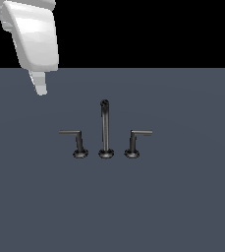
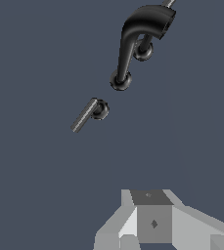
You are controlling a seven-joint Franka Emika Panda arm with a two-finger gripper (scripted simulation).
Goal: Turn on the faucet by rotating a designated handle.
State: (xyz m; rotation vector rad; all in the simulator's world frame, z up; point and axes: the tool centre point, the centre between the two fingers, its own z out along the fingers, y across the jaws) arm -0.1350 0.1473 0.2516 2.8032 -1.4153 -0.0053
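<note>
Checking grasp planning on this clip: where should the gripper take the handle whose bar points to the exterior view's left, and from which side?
Probably the thin bar of the handle near its free end, far from the post for leverage. Come from above: the bar lies level with open space around it, apart from the spout.

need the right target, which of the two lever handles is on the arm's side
The handle on the exterior view's left, bar pointing left. The arm hangs above that side; the other lever mirrors it, pointing right.

Faucet (image 1: pixel 104 129) dark glossy metal; claw (image 1: pixel 39 84) smooth white plastic.
</note>
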